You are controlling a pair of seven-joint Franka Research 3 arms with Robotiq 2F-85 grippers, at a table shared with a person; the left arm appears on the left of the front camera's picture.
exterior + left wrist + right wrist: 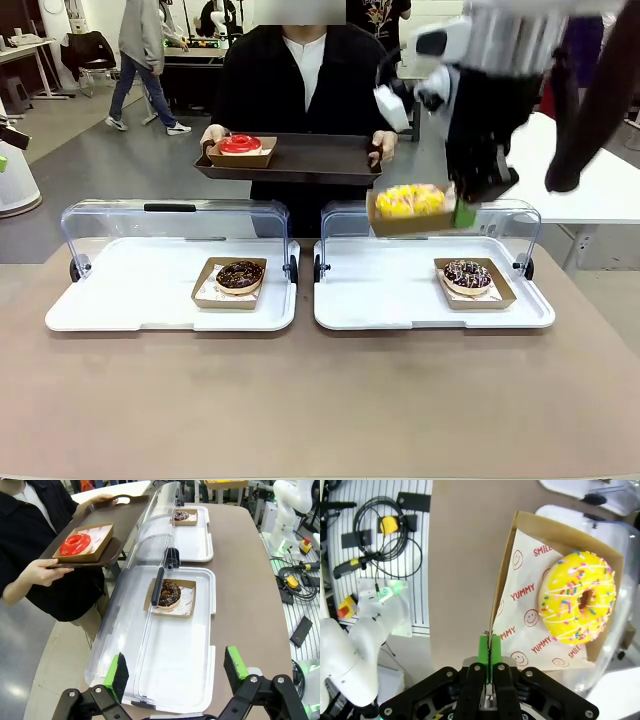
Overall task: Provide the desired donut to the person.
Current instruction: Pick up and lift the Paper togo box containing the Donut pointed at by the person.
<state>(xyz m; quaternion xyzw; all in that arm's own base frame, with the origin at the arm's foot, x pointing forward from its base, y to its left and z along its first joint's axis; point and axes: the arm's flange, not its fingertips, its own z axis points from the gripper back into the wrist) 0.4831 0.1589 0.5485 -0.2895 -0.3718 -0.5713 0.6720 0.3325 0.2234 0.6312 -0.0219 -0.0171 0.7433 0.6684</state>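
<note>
While the right pincer (pixel 462 212) hangs at the upper right of the front view, it's clamped tight on the edge of the cardboard tray (pixel 410 225) carrying the yellow sprinkled donut (pixel 408 200). The wrist camera shows it plainly: green pads pressed together on the cardboard wall, tray sticking straight out ahead of the fingers.

So the donut is up in the air, clear of the bench, over the back of the right-hand display tray (pixel 390 290), with the box reaching toward picture-left from the pincer.

Now here's the relation that counts. The person (pixel 290 80) stands at top centre holding a dark serving tray (pixel 320 158), and its bare stretch lies just up and to the left of the held donut, close by. A red donut (pixel 240 144) sits at that tray's left end, so the open room is on the side nearest this arm. I'd say that's good news: the box leads, the pincer trails, and a short carry up-left should put it over the bare part.

The left pincer (pixel 177 667) is spread wide, holding nothing, off to the left of the left display case (pixel 170 650) and well apart from the serving tray. The right arm is plainly the nearer one. Watch the person's hand (pixel 385 148) on the tray's right rim, though; it sits close to the way in.
</note>
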